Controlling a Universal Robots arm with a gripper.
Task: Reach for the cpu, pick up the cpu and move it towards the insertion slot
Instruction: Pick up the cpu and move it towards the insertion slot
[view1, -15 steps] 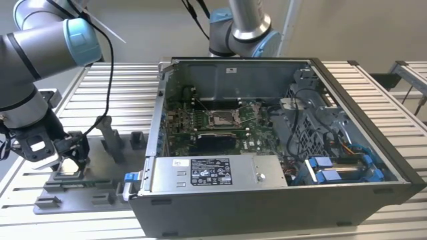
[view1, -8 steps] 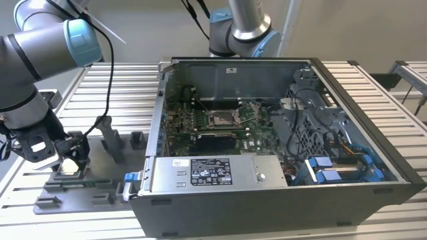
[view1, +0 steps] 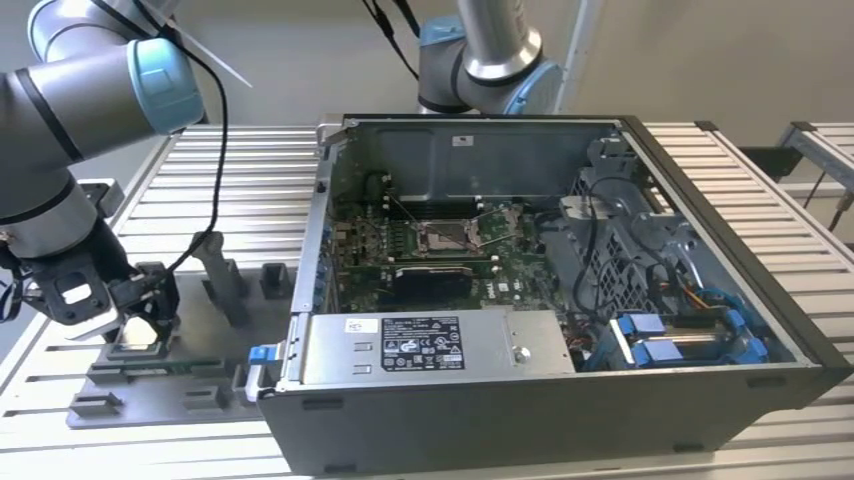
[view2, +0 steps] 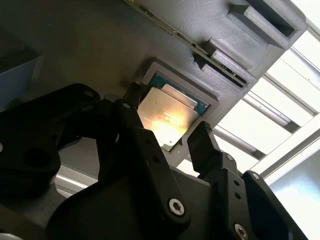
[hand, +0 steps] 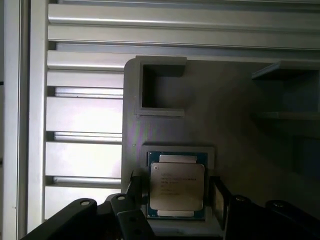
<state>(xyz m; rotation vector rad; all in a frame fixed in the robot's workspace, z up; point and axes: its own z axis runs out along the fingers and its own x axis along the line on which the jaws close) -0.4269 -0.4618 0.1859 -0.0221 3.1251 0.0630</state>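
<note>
1. Ribbed aluminium table (view1: 747, 190) fills the room's work area. An open computer case (view1: 534, 420) lies on it, and a grey fixture plate (view1: 174, 375) sits toward the exterior view's left.
2. The arm (view1: 54, 110) bends down at the exterior view's left, its wrist pointing at the fixture plate, well apart from the case.
3. The gripper (view1: 138, 318) hangs low over the plate, right above the cpu (hand: 177, 189).
4. The cpu lies flat in a square recess of the plate, its pale metal face up.
5. In both wrist views the black fingers (hand: 218, 195) stand apart, one on each side of the chip and just beside its edges. I cannot tell whether they touch it.
6. The insertion slot (view1: 445, 236) sits on the board inside the case, far from the gripper.
</note>
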